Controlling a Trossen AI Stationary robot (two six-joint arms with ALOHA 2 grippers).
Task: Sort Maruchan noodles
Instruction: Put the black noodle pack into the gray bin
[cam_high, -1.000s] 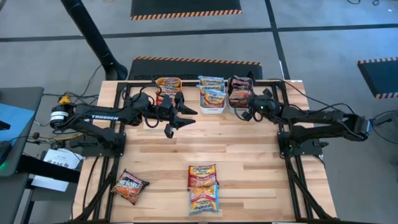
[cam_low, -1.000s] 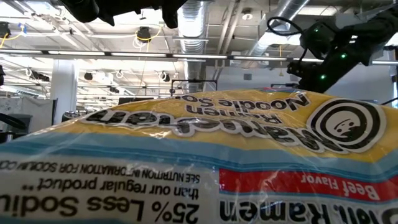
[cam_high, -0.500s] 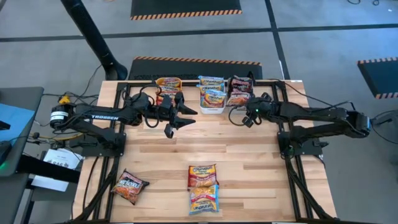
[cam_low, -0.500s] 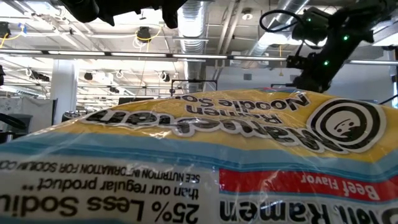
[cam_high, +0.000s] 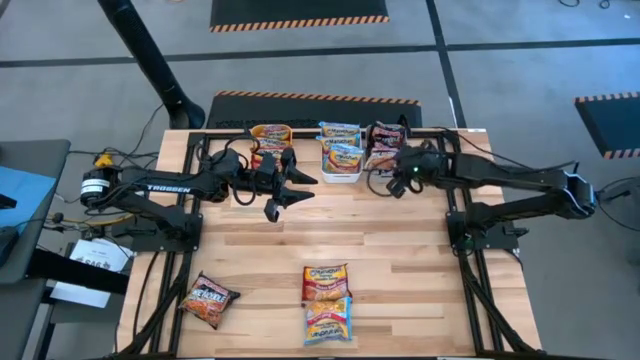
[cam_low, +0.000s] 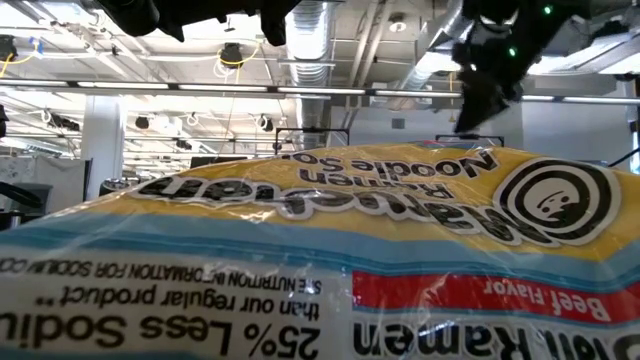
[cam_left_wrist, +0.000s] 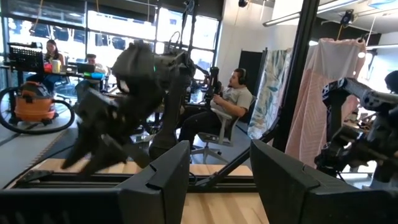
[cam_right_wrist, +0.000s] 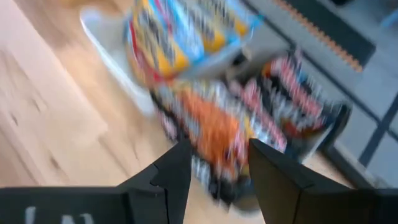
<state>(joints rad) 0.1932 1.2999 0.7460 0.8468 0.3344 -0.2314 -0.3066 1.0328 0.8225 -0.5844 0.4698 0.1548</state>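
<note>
Three Maruchan noodle packets lie flat on the wooden table near its front edge: a maroon-red one (cam_high: 208, 300) at the left and two yellow-topped ones (cam_high: 326, 283), (cam_high: 328, 320) in the middle. The nearest of them fills the low view (cam_low: 320, 250). More packets lie in the orange bin (cam_high: 270, 137), the white bin (cam_high: 341, 152) and the grey bin (cam_high: 385, 145) at the far edge. My right gripper (cam_high: 392, 183) (cam_right_wrist: 214, 155) hangs open just in front of the grey bin, slanting down at its maroon packets (cam_right_wrist: 273, 106). My left gripper (cam_high: 290, 195) (cam_left_wrist: 217, 168) waits open in front of the orange bin.
Black frame rails (cam_high: 470, 260) run along both sides of the table. The middle of the table (cam_high: 330, 225) between the bins and the loose packets is bare wood. People sit at desks (cam_left_wrist: 230, 99) in the room beyond.
My right gripper has risen from low over the grey bin and drawn slightly back toward the table's middle. A maroon packet that it covered now shows lying in that bin.
</note>
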